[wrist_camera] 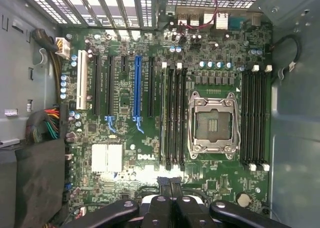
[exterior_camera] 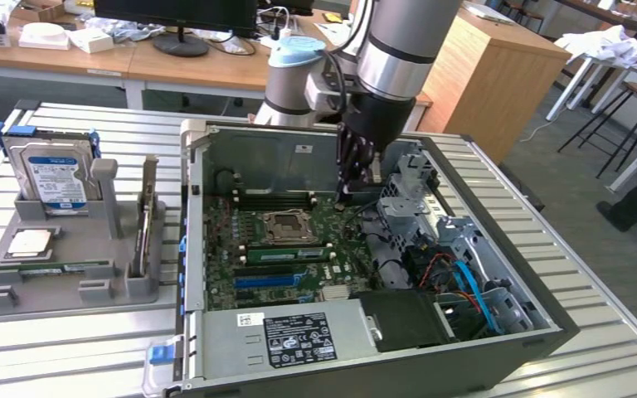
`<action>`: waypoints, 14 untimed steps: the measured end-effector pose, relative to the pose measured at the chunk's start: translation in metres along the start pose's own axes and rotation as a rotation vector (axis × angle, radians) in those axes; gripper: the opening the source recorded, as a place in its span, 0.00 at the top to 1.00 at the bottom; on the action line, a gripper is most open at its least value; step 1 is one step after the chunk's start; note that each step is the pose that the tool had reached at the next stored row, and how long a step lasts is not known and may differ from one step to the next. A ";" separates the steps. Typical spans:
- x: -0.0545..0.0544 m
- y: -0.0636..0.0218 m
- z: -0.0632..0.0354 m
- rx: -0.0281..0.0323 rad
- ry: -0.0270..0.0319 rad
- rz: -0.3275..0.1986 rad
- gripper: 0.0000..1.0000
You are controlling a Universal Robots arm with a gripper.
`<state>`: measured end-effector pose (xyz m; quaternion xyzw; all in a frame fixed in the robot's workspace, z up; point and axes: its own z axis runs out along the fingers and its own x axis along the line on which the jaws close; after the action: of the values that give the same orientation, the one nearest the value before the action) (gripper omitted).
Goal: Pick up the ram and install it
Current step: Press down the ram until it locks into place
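On the bench (exterior_camera: 75, 348), a ram stick (exterior_camera: 53, 267) is being carried lying in the grey tray (exterior_camera: 64, 292), at the exterior view's left of the open computer case (exterior_camera: 540, 336). Inside the case, a second ram stick (exterior_camera: 285, 254) is being held upright in a slot beside the processor socket (exterior_camera: 279, 225). Above the board, the gripper (exterior_camera: 357, 192) is being held with its fingers (wrist_camera: 162, 184) together, apart from both sticks.

Silver tubular arm (exterior_camera: 407, 41), pale blue joint cap (exterior_camera: 296, 51), black hand (wrist_camera: 170, 184)
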<state>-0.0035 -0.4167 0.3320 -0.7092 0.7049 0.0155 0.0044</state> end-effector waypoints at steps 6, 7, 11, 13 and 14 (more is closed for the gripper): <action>0.000 0.0000 0.0028 0.0000 0.0000 0.000 0.90; 0.000 0.0000 0.0033 0.0000 0.0000 0.000 0.90; 0.000 -0.0001 0.0049 -0.0001 0.0000 0.000 0.90; 0.000 -0.0001 0.0055 -0.0001 0.0001 0.000 0.90; 0.000 -0.0001 0.0058 0.0000 0.0000 0.000 0.90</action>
<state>-0.0034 -0.4168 0.3261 -0.7092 0.7049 0.0155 0.0044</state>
